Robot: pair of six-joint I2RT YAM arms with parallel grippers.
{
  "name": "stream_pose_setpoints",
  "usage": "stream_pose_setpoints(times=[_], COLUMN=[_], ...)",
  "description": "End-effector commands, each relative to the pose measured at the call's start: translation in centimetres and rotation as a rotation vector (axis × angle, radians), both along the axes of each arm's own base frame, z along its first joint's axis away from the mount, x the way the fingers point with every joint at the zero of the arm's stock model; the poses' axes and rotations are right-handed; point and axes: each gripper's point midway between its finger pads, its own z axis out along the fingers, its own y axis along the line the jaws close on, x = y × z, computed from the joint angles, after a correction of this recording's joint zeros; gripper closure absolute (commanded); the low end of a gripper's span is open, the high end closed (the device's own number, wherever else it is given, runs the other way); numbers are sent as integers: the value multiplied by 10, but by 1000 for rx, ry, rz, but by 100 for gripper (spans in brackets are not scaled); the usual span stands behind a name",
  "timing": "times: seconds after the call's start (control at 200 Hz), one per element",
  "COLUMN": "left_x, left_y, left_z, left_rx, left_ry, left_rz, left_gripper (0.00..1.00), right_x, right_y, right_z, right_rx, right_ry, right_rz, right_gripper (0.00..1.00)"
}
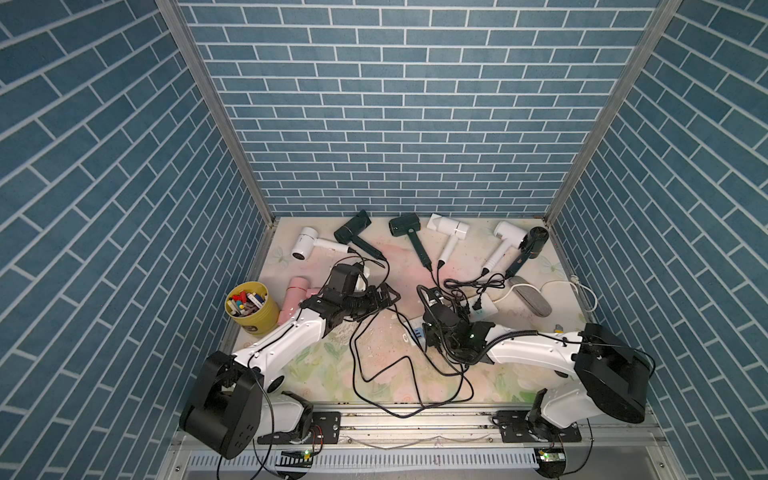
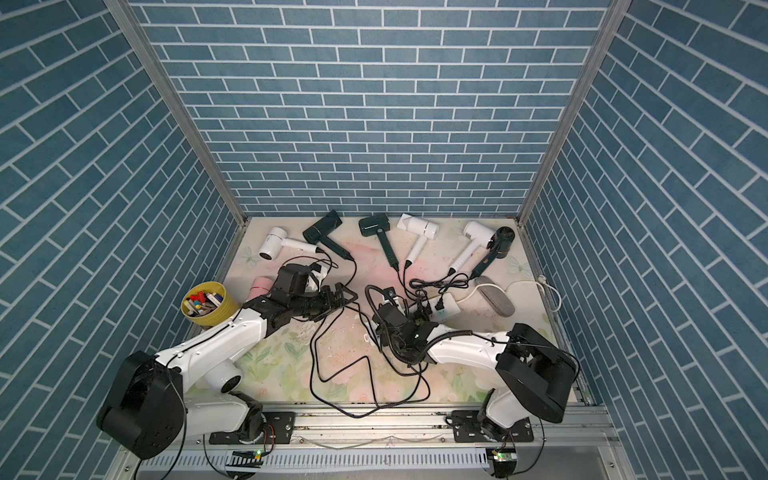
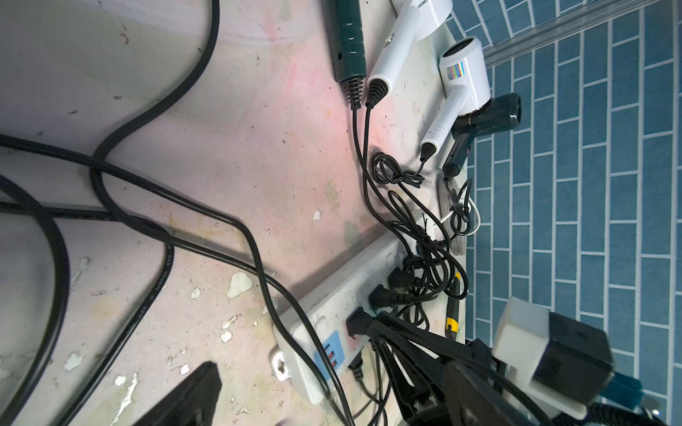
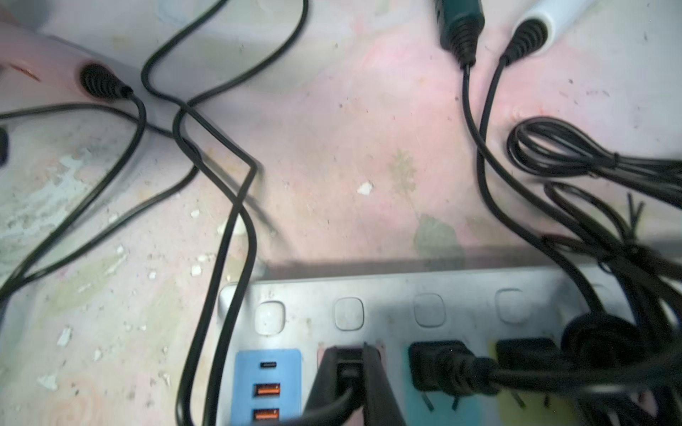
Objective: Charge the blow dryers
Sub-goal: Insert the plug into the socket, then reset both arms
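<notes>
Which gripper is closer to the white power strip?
The right gripper: its jaws clasp a black plug in the power strip; the left gripper hangs open over loose cords, apart from it.

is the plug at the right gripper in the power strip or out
In: the plug stands in the power strip socket beside the blue usb panel; how deep, cannot tell.

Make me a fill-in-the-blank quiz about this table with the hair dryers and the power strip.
The right gripper has its jaws around a black ____ seated in the power strip.
The power strip's USB panel is coloured ____.
The cup holding pens is ____.
On the left gripper the jaws stand ____.
Missing words: plug, blue, yellow, open.
</notes>
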Motion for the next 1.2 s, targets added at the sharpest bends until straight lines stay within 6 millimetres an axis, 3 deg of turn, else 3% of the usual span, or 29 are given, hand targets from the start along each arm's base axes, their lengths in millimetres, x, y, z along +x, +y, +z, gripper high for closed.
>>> stream_pose_setpoints(times=[0.0,0.09,0.2,0.325,0.42,0.645,0.77,0.91,1.05,1.195], left_x=[1,1,0,1,3,14,15,17,22,33], left_y=[7,11,20,38,62,130,161,193,203,203], left_z=[4,7,10,15,20,43,54,54,37,18], left_rx=[39,68,105,196,311,612,767,975,1091,1084], left_ry=[-23,-28,-39,-62,-97,-279,-361,-415,-464,-528], left_rz=[-1,-1,9,37,90,304,386,450,415,372], left_gripper=[1,0,0,0,0,0,1,1,1,0], right_x=[-19,-18,-22,-30,-31,-7,10,32,51,61], right_y=[-35,-47,-63,-88,-107,-176,-198,-219,-254,-301], right_z=[9,22,22,33,56,122,136,128,108,76], right_rx=[-107,-117,-138,-161,-139,-100,-98,-99,-35,12], right_ry=[91,82,104,96,41,-243,-323,-378,-391,-388], right_rz=[-31,-48,-54,-85,-120,-335,-371,-424,-560,-745], right_gripper=[70,56,26,10,2,1,1,1,1,1])
